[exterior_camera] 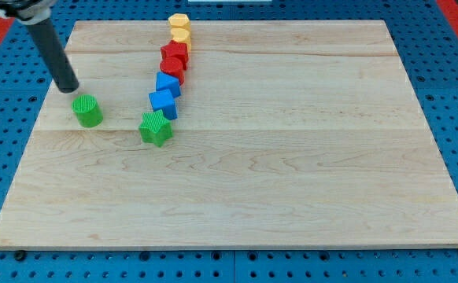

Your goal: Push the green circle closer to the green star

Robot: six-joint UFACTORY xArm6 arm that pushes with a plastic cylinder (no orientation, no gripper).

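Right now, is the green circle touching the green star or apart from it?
Apart. Bare wood shows between the green circle and the green star to its right. My tip sits just above-left of the circle.

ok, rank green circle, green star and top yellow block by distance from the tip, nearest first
From my tip, at the view's left:
1. green circle, just below and right of the tip
2. green star, further right, at the column's bottom end
3. top yellow block, at the column's top end, near the board's top edge

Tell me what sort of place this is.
Probably a robotics lab bench: a wooden board sits on a blue perforated base, with coloured blocks like the green circle and green star near my tip.
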